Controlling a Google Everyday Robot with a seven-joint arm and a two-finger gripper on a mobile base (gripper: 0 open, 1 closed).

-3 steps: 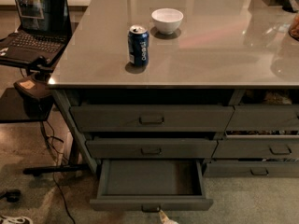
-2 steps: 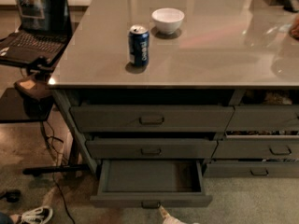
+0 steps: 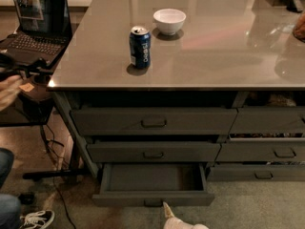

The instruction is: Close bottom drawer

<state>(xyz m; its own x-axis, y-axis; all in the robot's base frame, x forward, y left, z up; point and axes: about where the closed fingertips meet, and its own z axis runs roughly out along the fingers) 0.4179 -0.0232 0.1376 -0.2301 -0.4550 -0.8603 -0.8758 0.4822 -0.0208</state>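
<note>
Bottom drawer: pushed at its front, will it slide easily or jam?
Probably light: the bottom drawer shows a bare floor. Likely slides straight; it sits square. The tool, just below its front, is right of the pull, so a push might skew it slightly.

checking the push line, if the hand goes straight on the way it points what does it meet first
The hand, at the picture's bottom edge, points at the front of the open bottom drawer, just right of its pull. That front looks first in line, though depth is unclear.
</note>
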